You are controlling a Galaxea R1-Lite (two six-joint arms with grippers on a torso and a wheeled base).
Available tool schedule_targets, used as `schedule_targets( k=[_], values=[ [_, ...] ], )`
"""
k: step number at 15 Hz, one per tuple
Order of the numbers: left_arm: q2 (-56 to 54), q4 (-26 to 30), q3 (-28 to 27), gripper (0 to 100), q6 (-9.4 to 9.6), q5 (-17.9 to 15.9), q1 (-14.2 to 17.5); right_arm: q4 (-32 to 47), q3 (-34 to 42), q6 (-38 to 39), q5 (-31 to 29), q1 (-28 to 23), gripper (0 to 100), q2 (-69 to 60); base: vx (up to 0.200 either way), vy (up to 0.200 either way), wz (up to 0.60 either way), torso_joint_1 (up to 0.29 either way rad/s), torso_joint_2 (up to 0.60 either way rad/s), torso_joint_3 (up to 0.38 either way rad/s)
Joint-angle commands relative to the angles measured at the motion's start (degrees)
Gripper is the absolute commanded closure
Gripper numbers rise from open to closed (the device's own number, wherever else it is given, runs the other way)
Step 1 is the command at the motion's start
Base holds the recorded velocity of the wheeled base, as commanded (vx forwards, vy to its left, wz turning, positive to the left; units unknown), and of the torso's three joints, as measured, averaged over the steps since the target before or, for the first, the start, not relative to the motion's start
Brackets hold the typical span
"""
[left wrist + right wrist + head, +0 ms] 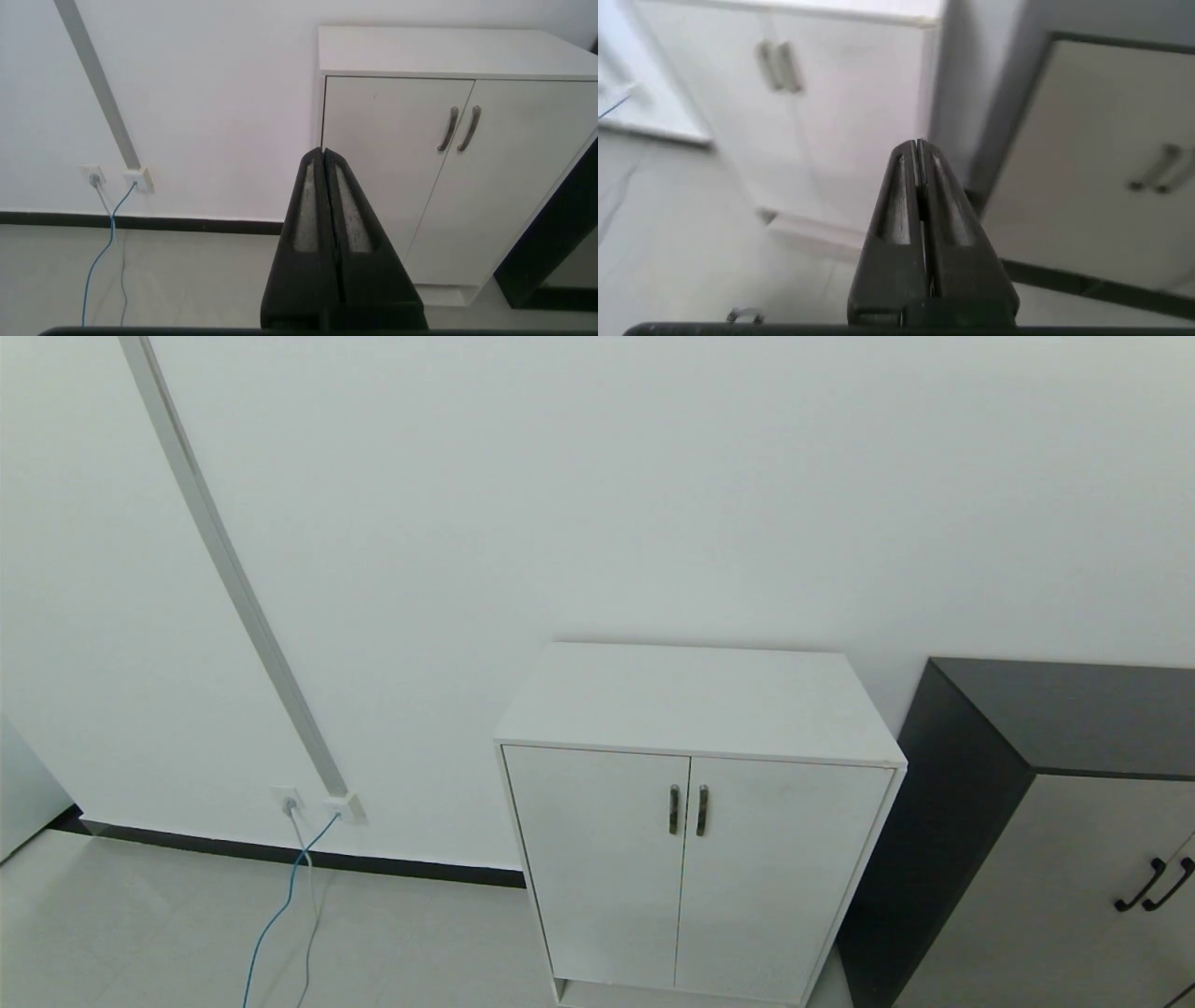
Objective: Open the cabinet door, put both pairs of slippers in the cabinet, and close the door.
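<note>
Left gripper (324, 157), black: jaws pressed fully together, holding nothing, touching nothing, hanging in the air short of the white box-shaped two-door cabinet (695, 705). Right gripper (918, 147), black: jaws likewise closed tight, empty, over the pale tiled floor (420, 943) and short of the cabinet front.

In the head view, white cabinet at lower centre of the frame, back against the white wall (597, 476). Both doors closed flush. Pair of dark vertical bar handles (688, 810) side by side at the middle seam, high on the doors. Just beside its right flank, a black cabinet (1055, 709) with pale doors.

Open floor left of the white cabinet. At lower left, two white wall sockets (317, 803), with a blue cable (280, 910) trailing down over the tiles. Grey cable duct (233, 579) slanting from upper left down to the sockets.
</note>
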Motion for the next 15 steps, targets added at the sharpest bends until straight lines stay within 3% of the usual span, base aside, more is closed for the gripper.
schedule_targets(
  k=[1, 3, 5, 9, 15],
  values=[
    [0.0, 0.0, 0.0, 100, 0.01, 0.0, 0.1, 0.0, 0.2, 0.2, 0.0, -6.5, 100, -3.9, 0.000, 0.000, 0.00, 0.000, 0.00, 0.000],
    [0.0, 0.0, 0.0, 100, 0.01, 0.0, 0.0, 0.1, 0.2, 1.4, 0.0, -6.2, 100, -4.3, 0.000, 0.000, 0.00, 0.000, 0.00, 0.000],
    [0.0, 0.0, 0.0, 100, 0.01, 0.0, 0.0, -0.1, 0.2, 3.9, 1.6, -2.6, 100, -6.8, 0.000, 0.000, 0.00, 0.000, 0.00, 0.000],
    [0.0, 0.0, 0.0, 100, 0.01, 0.0, 0.0, -0.4, 0.3, 6.0, -2.5, -3.3, 100, -8.5, 0.000, 0.000, 0.00, 0.000, 0.00, 0.000],
    [0.0, 0.0, 0.0, 100, 0.01, 0.0, 0.0, -0.5, 0.3, 7.5, -2.5, -3.3, 100, -8.5, 0.000, 0.000, 0.00, 0.000, 0.00, 0.000]
  ],
)
